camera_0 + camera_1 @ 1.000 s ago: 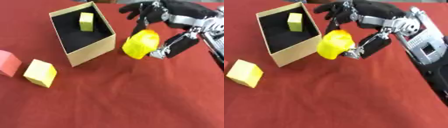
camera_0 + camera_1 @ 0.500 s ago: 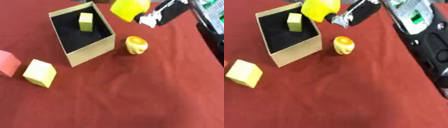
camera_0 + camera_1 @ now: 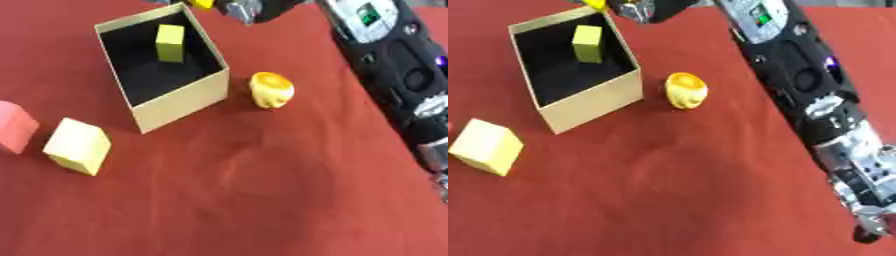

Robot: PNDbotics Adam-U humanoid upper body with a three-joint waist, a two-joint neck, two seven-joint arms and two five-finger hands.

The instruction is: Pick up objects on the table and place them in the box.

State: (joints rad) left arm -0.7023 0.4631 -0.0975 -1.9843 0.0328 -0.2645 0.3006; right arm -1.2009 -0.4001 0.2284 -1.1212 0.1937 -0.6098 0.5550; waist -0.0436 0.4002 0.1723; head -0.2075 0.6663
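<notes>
An open cardboard box (image 3: pixel 179 106) with a black inside stands at the upper left and holds an upright yellow-green block (image 3: pixel 170 42). At the top edge, just past the box's far corner, my right hand (image 3: pixel 243 7) is curled on a yellow block (image 3: pixel 203 3); both are mostly cut off by the picture edge. A round yellow-orange object (image 3: pixel 271 89) lies on the red cloth right of the box. A pale yellow cube (image 3: pixel 77 146) and a pink block (image 3: pixel 16 126) lie in front of the box at the left. My left hand does not show.
My right arm (image 3: pixel 798 75), black with silver joints, runs from the lower right corner up to the top edge, passing right of the round object. Red cloth (image 3: pixel 262 200) covers the whole table.
My right hand has risen and moved left with the yellow block, from beside the box's right wall to the top edge. The round yellow-orange object, hidden behind it before, now shows.
</notes>
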